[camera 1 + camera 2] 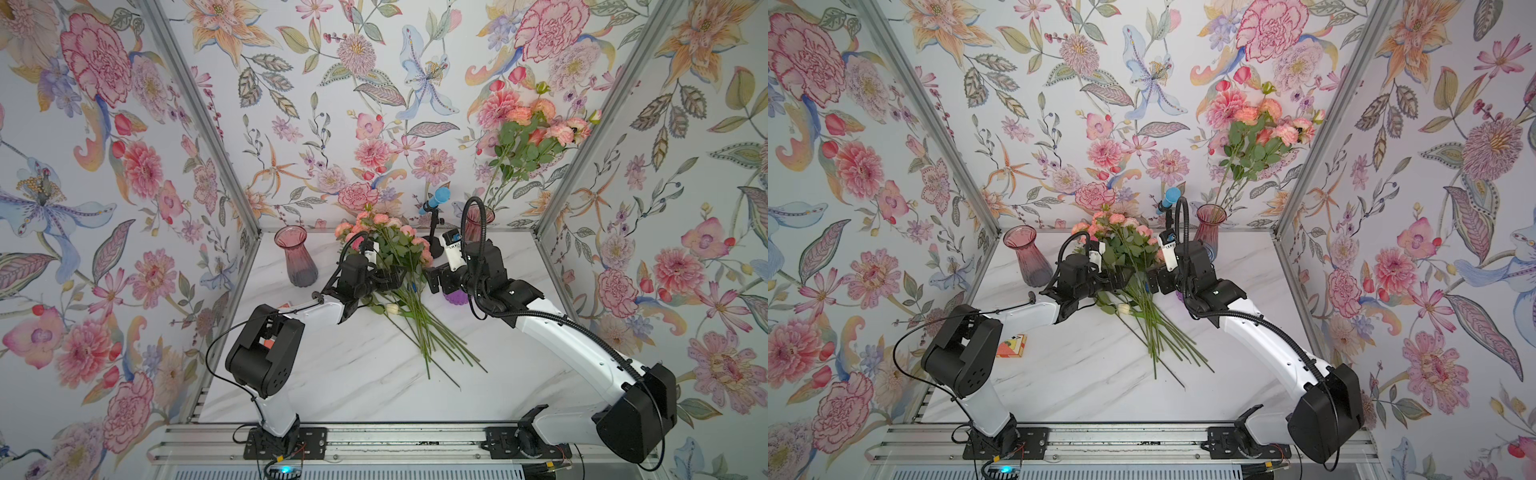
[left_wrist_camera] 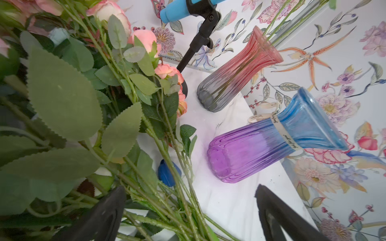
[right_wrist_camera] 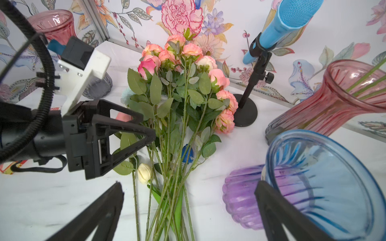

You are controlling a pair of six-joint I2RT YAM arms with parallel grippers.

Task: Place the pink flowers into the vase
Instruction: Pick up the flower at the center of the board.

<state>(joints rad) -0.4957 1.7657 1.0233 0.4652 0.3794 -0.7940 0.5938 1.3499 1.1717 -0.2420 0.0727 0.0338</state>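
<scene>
Showing a marble table (image 1: 332,374) with both arms reaching in from 6 o'clock. The left gripper (image 2: 190,188) and right gripper (image 3: 189,184) are spread wide and hold nothing, flanking the pink flowers (image 1: 388,249) at 9 and 3 o'clock, probably to close on the bare stems. The flowers lie flat mid-table, blooms toward 12 o'clock and stems fanning toward 5 o'clock, which leaves the stems free to pinch. An empty vase (image 1: 297,257) stands at 10 o'clock and a filled vase (image 1: 1209,226) at 1 o'clock; which is meant cannot be told. The blue vase (image 3: 313,177) is almost wholly covered by the right arm in both top views. A microphone (image 1: 436,198) stands at 12 o'clock. A white bud (image 1: 392,308) lies exposed, while a blue bud (image 3: 187,153) is mostly buried under stems.
</scene>
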